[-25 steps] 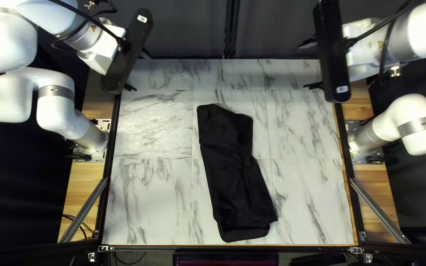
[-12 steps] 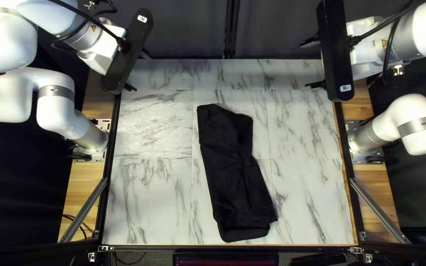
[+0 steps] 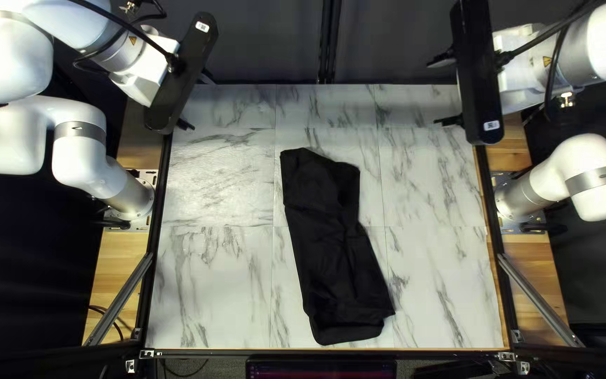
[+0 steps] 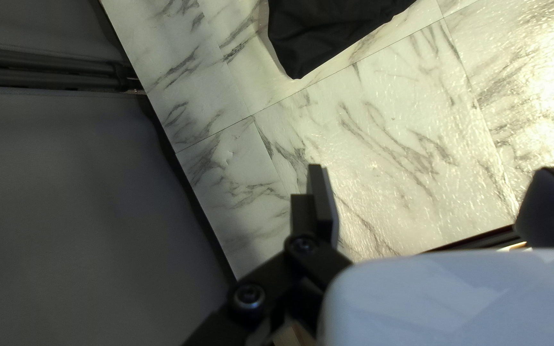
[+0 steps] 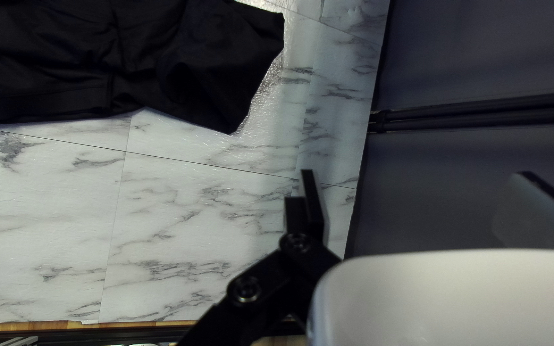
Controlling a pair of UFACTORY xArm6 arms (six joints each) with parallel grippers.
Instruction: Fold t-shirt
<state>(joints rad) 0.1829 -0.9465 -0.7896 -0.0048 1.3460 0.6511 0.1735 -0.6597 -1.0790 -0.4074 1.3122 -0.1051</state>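
Observation:
A black t-shirt point(image 3: 334, 238) lies as a long, narrow folded bundle on the marble-patterned table, slanting from the far middle to the near edge. My left gripper point(image 3: 196, 101) is over the table's far left corner and my right gripper point(image 3: 440, 90) over the far right, both apart from the cloth. In the left wrist view the left gripper point(image 4: 435, 200) stands open, the shirt's far end point(image 4: 328, 32) well ahead. The right wrist view has the right gripper point(image 5: 423, 204) open too, the shirt point(image 5: 181, 64) ahead and to one side. Neither holds anything.
Bare tabletop point(image 3: 219, 281) spreads on both sides of the shirt. A dark curtain point(image 3: 268, 42) hangs behind the far edge. Metal frame rails point(image 3: 119, 300) run beside the table, and a screen point(image 3: 320, 368) sits below its near edge.
My right arm has shifted slightly toward the right of the top left view, then stayed put. The left arm and the shirt have not moved.

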